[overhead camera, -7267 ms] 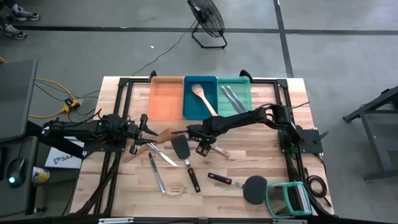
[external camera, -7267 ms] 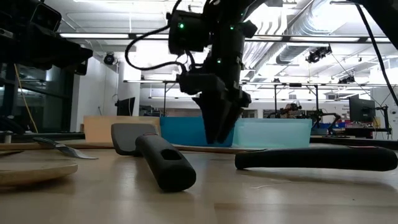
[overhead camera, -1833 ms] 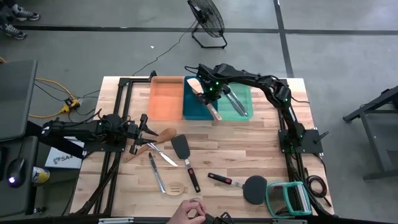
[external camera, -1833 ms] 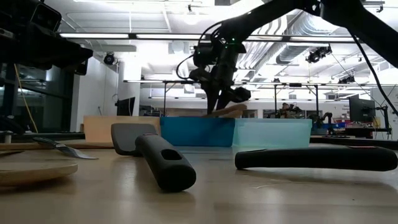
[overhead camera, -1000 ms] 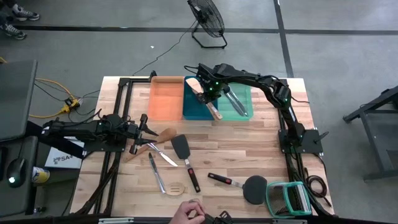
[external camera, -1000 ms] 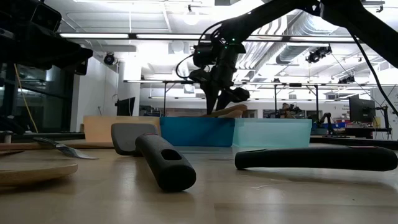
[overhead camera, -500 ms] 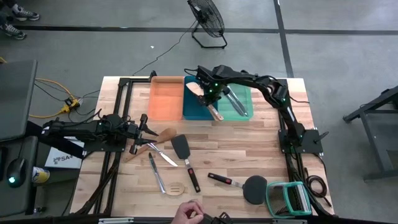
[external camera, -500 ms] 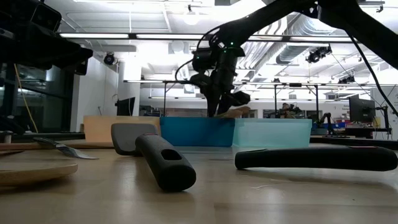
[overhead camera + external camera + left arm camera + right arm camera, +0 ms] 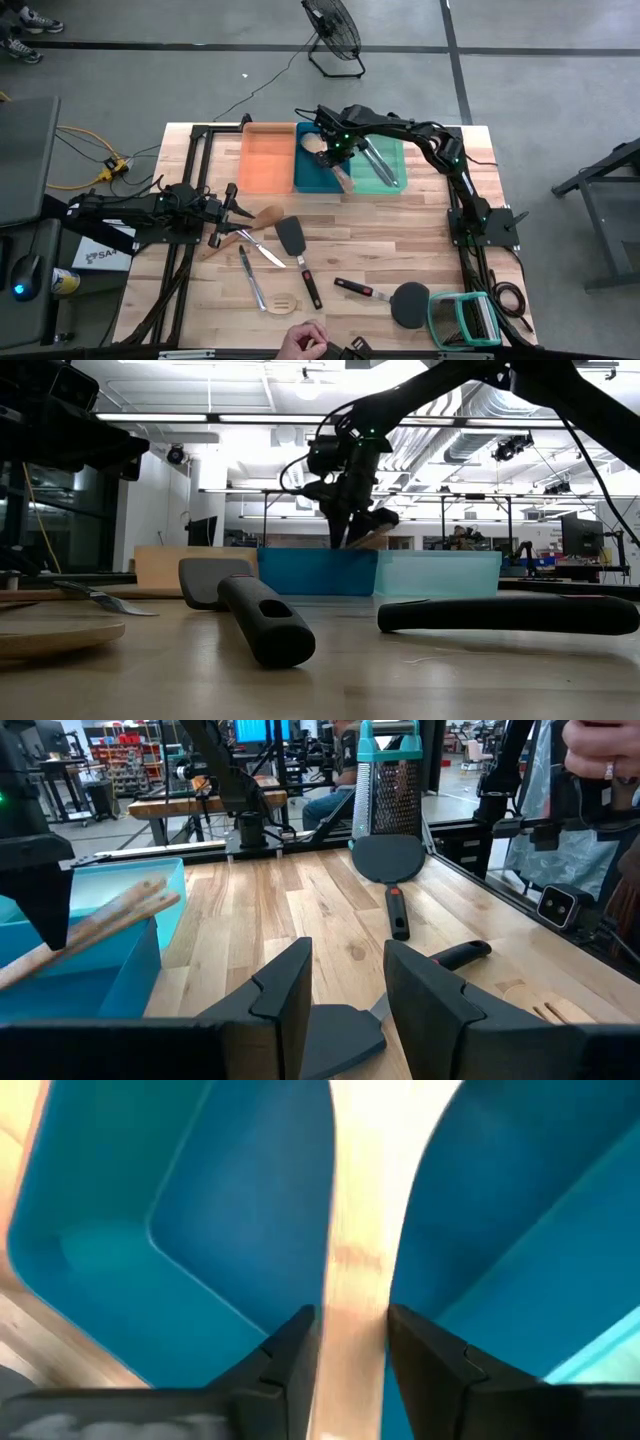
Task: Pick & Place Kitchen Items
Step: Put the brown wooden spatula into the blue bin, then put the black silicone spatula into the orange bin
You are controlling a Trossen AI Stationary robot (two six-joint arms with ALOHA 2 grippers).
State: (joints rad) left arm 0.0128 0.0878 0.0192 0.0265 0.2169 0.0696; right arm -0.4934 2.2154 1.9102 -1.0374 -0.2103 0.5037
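Fingers of the right hand point(image 9: 345, 1355) flank a wooden handle point(image 9: 358, 1230), contact unclear; its ends are cut off.

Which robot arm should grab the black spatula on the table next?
Probably the left. Its gripper hangs open beside the black flat spatula, while the right gripper is busy over the blue rectangular tray with a pale wooden utensil between its jaws.

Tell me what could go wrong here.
The right gripper has a wooden utensil between its fingers over the blue tray. The handle leans over the tray's edge, so it may tip out. It could also land crooked on the wooden spoon already inside.
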